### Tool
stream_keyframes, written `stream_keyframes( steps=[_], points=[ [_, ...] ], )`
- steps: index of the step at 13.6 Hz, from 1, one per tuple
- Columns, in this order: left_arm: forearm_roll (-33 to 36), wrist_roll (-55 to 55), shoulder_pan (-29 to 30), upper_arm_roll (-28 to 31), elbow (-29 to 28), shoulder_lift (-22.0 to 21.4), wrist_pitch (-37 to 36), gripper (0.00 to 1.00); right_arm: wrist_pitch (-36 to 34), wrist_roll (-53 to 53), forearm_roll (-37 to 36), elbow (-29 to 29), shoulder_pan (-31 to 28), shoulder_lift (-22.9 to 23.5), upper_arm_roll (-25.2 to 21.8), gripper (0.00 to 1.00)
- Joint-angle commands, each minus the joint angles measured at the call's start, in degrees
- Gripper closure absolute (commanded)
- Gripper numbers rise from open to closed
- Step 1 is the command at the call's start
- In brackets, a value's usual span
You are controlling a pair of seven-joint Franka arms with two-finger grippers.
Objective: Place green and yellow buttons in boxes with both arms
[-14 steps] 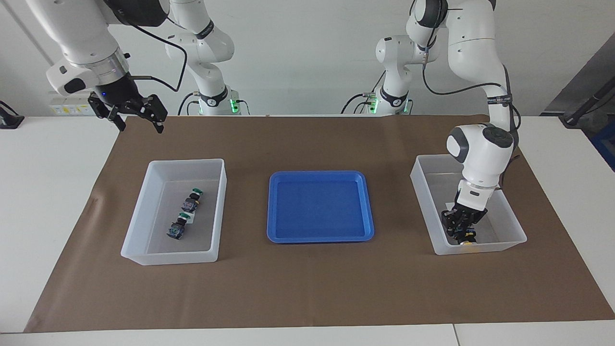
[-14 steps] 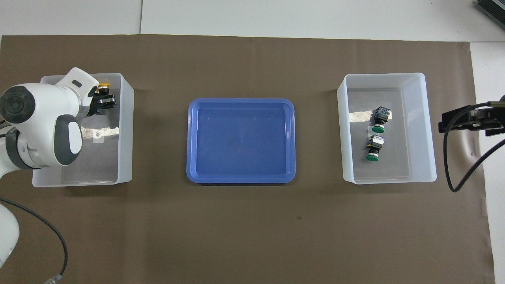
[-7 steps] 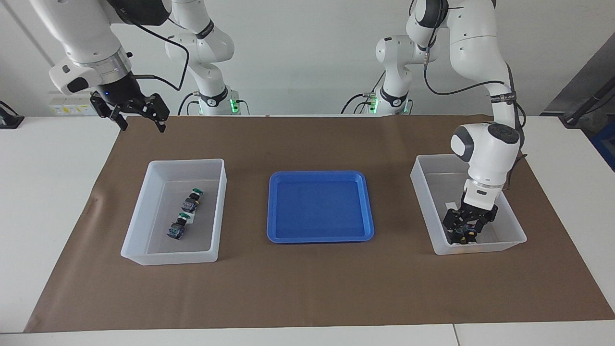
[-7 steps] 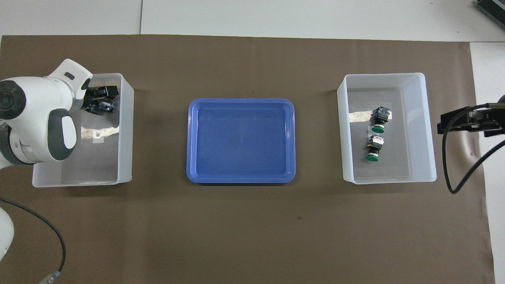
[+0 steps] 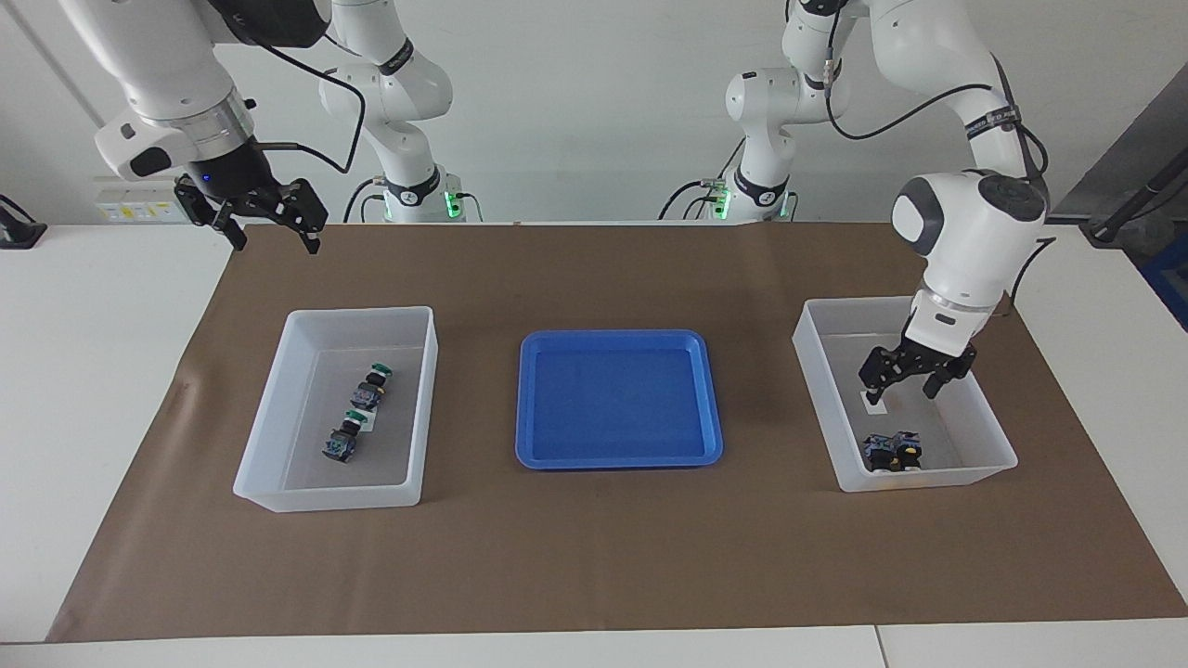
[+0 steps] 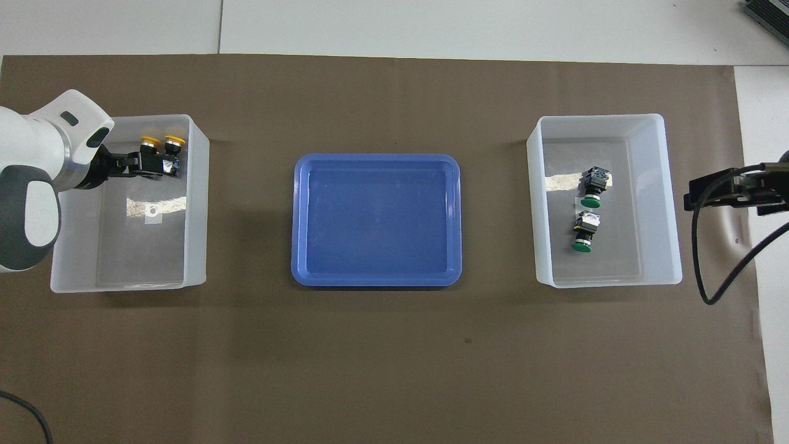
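My two yellow buttons (image 6: 158, 146) lie side by side in the box (image 6: 196, 203) at the left of the overhead view, up in its top corner, with their round caps pointing to the top of the picture. In the facing view they show as a small dark lump (image 5: 891, 452) low in the box at the right of the picture. My two green buttons (image 6: 586, 211) lie in the other box (image 6: 669, 203), at the right of the overhead view, one above the other near the middle of its floor. The blue tray (image 5: 715, 399) sits between the two boxes in the middle of the picture, and I see nothing in it. My left gripper (image 5: 911, 374) hangs over the box with the yellow buttons, up above them, with its fingers spread apart and nothing between them. My right gripper (image 5: 267, 223) is up in the air at the upper left of the facing view, over the edge of the brown mat (image 5: 594, 575), fingers apart and holding nothing, and that arm waits. I think the job is as good as done: all four buttons look put away, and no button is out on the mat. I think all that is left is to pull my arms back.
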Motion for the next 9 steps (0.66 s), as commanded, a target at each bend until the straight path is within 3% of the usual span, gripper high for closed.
stream_keyframes(
  steps=[1,2,4,9],
  points=[
    [0.4,0.7,-2.4,0.6,-6.7,-9.4,-3.0,0.00,0.3,-1.0,0.4,-1.7,0.3,-1.5,-0.5,0.00],
    [0.5,0.8,-2.5,0.5,-7.1,-11.8,-5.2,0.00,0.3,-1.0,0.4,-1.7,0.3,-1.5,-0.5,0.00],
    [0.5,5.1,-2.4,0.1,-3.2,-12.5,-11.9,0.00,0.3,-1.1,0.5,-1.7,0.3,-1.5,-0.4,0.00],
    [0.6,6.3,-1.4,0.8,20.6,-3.2,-30.6,0.00,0.4,-1.1,0.5,-1.7,0.3,-1.5,-0.4,0.00]
  ],
)
